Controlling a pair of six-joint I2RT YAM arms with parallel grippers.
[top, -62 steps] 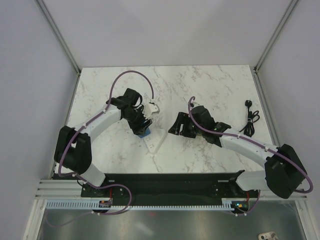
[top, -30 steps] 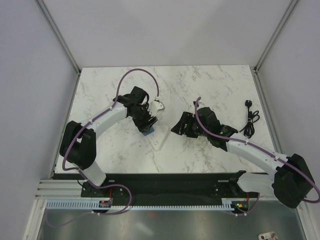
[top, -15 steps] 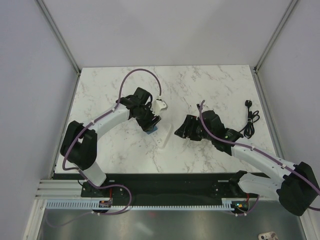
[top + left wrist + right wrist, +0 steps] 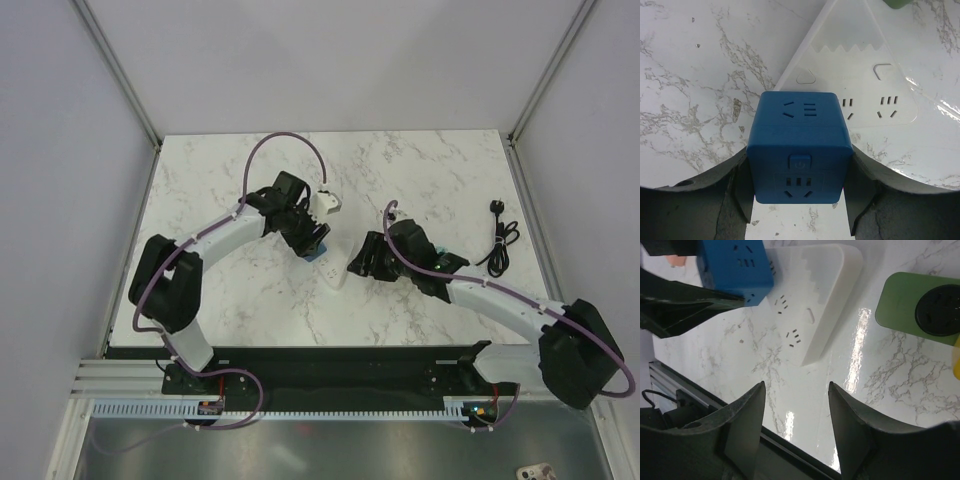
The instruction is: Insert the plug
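Gripping the blue cube (image 4: 797, 125) on two opposite sides with the left jaws, just above a corner of the wide end of the white socket board (image 4: 860, 55). On the other side, right jaws wide apart with nothing between them, hanging over the bare surface (image 4: 890, 375) beside that board.

Visible only as a yellow sliver at the right border of the right wrist view: the plug (image 4: 956, 360), near the green socket strip (image 4: 905, 300). Not to be found in the top view, probably hidden under the right arm. Apparently not yet picked up.

To do this step well:
- Turn the right wrist toward the yellow block until fully in view.
- Center the wide jaws over it, then come down straight.
- Close on two flat faces, never on the corners.
- Lift without tilting, then line up with the holes of the green strip before pressing.
- Press straight down, gently.
- Hold the left arm quiet, to avoid a knock between two arms working so close together.
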